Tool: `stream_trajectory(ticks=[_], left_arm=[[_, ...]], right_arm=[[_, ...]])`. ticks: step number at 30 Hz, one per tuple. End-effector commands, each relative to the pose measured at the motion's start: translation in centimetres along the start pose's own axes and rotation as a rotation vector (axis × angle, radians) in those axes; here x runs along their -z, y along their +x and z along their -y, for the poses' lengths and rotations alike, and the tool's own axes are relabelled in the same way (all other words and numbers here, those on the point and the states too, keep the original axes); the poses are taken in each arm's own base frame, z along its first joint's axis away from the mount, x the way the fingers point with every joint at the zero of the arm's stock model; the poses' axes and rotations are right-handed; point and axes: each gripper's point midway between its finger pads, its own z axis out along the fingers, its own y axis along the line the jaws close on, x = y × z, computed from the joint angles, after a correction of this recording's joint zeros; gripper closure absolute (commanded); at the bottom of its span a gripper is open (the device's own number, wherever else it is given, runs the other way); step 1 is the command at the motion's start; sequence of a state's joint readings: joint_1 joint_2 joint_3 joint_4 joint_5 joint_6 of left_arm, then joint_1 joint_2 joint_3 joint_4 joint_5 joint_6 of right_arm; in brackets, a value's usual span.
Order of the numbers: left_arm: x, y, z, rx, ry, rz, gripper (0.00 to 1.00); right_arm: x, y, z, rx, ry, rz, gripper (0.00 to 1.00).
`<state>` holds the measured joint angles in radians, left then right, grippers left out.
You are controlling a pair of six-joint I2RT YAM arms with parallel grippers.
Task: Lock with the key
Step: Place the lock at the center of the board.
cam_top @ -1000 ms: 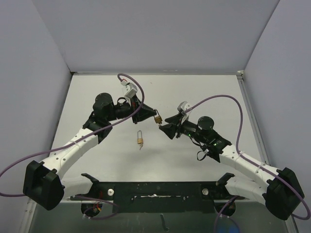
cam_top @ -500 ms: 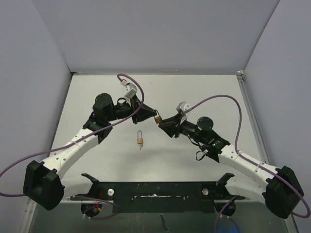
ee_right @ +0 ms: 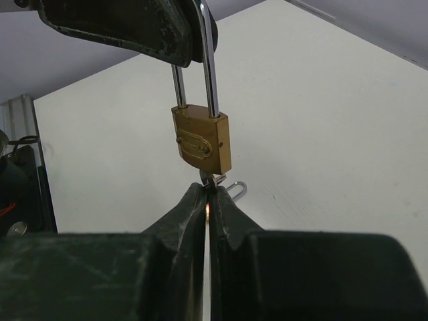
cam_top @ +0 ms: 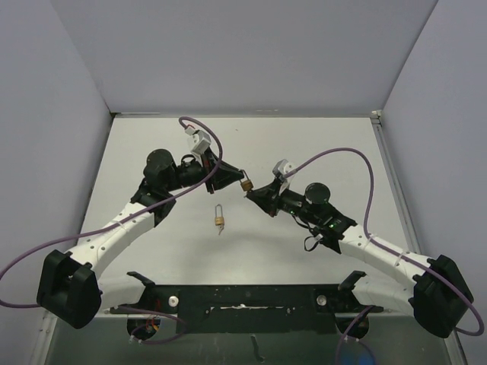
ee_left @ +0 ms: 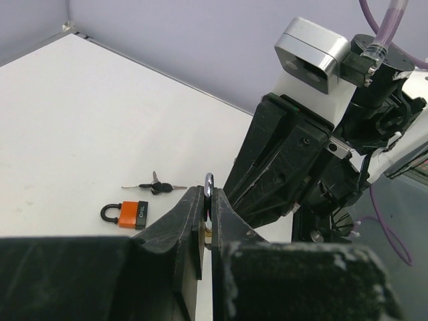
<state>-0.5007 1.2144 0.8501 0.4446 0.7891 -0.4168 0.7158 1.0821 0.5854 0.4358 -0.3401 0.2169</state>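
A brass padlock [ee_right: 200, 144] hangs in the air above the table by its steel shackle [ee_left: 209, 182], and my left gripper [ee_left: 208, 194] is shut on that shackle. In the top view the padlock [cam_top: 246, 183] sits between the two arms. A small key [ee_right: 214, 179] sticks out of the lock's underside. My right gripper [ee_right: 210, 190] is shut on the key's head, right below the lock body. From above, the right gripper [cam_top: 251, 195] meets the padlock from the right.
A second padlock [cam_top: 219, 220], orange-bodied [ee_left: 127, 212], lies on the white table [cam_top: 152, 144] below the held one. A bunch of keys [ee_left: 155, 186] lies beside it. Grey walls enclose the table on three sides.
My right gripper has moved left up to the padlock's underside and its jaws have gone from open to shut on the key. The left gripper has shifted slightly, still holding the padlock.
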Motion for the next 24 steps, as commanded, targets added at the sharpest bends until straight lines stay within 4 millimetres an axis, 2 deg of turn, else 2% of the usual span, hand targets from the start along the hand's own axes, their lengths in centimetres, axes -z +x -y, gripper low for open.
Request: stream_trajectory(ticks=[1,8,12,19,21,24], left_arm=[[0.1,-4.2,0.5,-0.093,0.005,0.142,1.00],[1.1,-7.8,0.1,-0.157,-0.028,0.220,1.00],[1.4,-8.7,0.0,-0.168,-0.027,0.221,1.00],[2.8,-10.0,-1.5,-0.170,-0.072,0.223,1.00],[2.7,-9.9,-1.7,-0.159,-0.064,0.212,1.00],[2.1,-8.0,-2.9,-0.099,-0.057,0.161,1.00]], right_arm=[[-0.7,-2.4,-0.7,0.032,-0.016,0.072,1.00],[-0.9,0.6,-1.3,0.027,-0.015,-0.010,1.00],[-0.5,1.8,-1.2,0.026,0.004,-0.038,1.00],[0.6,3.5,-0.4,0.029,0.059,-0.085,1.00],[0.9,3.9,-0.2,0.025,0.072,-0.093,1.00],[1.0,3.8,0.3,0.027,0.104,-0.096,1.00]])
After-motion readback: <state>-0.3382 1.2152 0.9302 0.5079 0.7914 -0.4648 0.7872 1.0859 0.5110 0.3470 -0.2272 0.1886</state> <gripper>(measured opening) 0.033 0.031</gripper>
